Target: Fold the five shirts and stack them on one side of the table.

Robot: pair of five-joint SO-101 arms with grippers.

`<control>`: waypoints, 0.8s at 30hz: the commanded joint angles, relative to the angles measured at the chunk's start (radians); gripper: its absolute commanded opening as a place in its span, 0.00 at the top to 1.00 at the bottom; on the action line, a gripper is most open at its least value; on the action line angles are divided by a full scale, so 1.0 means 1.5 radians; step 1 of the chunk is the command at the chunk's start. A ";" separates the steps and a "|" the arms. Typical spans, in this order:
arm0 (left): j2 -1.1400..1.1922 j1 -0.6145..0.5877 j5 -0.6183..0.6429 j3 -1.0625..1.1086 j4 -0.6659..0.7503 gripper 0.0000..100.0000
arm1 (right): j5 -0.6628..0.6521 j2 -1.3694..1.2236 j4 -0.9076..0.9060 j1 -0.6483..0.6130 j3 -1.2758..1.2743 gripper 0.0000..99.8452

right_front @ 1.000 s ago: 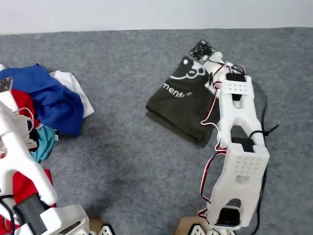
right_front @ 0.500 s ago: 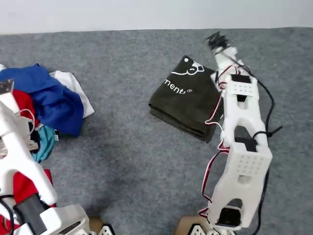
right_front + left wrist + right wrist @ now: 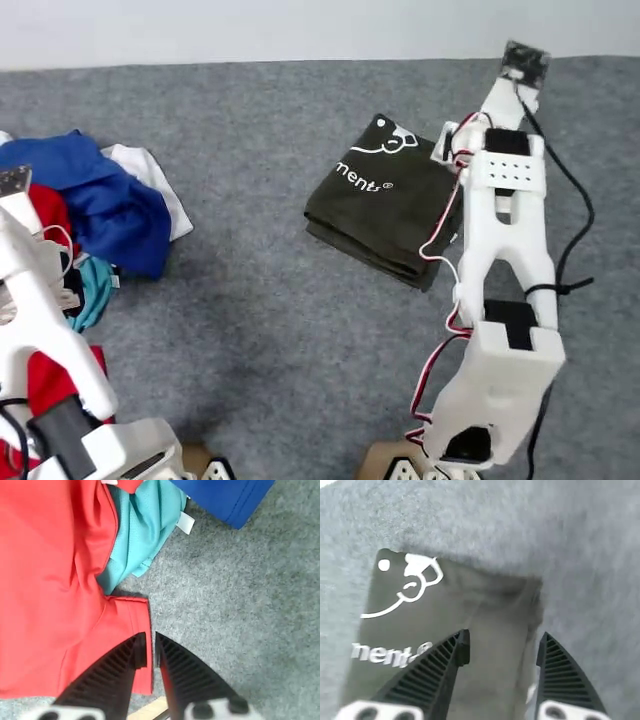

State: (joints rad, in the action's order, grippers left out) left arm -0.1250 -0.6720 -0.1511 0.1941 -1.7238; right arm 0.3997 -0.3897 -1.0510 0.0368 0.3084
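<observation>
Whereas the right gripper sat low on the far corner of the dark shirt one second ago, it is now raised and drawn off toward 1 o'clock of that shirt in the high view. Its fingers are spread wide and hold nothing. The right wrist view looks down between them onto the shirt's printed face.

The dark shirt lies folded into a compact rectangle on the grey table covering, at about 2 o'clock from table centre. During the withdrawal it shifted slightly and its far edge settled flat. It now rests apart from the arm.

No change is recorded on the left side. The left gripper hangs above the hem of the red shirt, with its fingers almost together, a thin slit between them and no cloth pinched. The teal shirt, blue shirt and white shirt lie unfolded in a heap at 9 o'clock.

Assessment: one shirt of five appears complete and released. Four remain to be folded. The folded shirt's position likely marks the stacking side.
</observation>
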 commanded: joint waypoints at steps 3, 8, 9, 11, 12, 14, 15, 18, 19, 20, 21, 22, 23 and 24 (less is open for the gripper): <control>-0.027 0.003 0.000 -0.004 0.013 0.95 | 0.145 0.026 -0.067 -0.051 0.025 0.64; -0.027 0.003 0.000 -0.004 0.011 0.95 | 0.166 -0.034 -0.048 -0.076 0.029 0.59; -0.027 0.003 0.000 -0.004 0.010 0.95 | 0.166 -0.048 -0.038 -0.076 0.031 0.60; -0.027 0.003 0.000 -0.004 0.010 0.95 | 0.166 -0.073 -0.027 -0.074 0.042 0.61; -0.027 0.003 0.000 -0.004 0.010 0.95 | 0.166 -0.085 -0.027 -0.073 0.049 0.61; -0.027 0.003 0.000 -0.004 0.010 0.95 | 0.166 -0.110 -0.030 -0.066 0.066 0.61; -0.027 0.002 0.000 -0.004 0.010 0.95 | 0.166 -0.120 -0.030 -0.061 0.074 0.61; -0.027 0.002 0.000 -0.003 0.010 0.95 | 0.164 -0.151 -0.030 -0.055 0.096 0.61; -0.027 0.002 0.000 -0.003 0.010 0.95 | 0.163 -0.161 -0.029 -0.055 0.102 0.61; -0.027 0.002 0.000 -0.003 0.010 0.95 | 0.163 -0.170 -0.028 -0.056 0.106 0.61; -0.027 0.002 0.000 -0.003 0.010 0.95 | 0.163 -0.180 -0.027 -0.059 0.110 0.61; -0.027 0.002 0.000 -0.003 0.010 0.95 | 0.163 -0.189 -0.024 -0.060 0.115 0.61; -0.027 0.002 0.000 -0.003 0.010 0.95 | 0.163 -0.197 -0.023 -0.061 0.119 0.61; -0.027 0.002 0.000 -0.003 0.010 0.95 | 0.165 -0.206 -0.021 -0.061 0.125 0.61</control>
State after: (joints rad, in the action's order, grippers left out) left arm -0.1250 -0.6720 -0.1511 0.1941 -1.7192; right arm 0.6360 -0.6966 -1.1032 -0.0537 0.4281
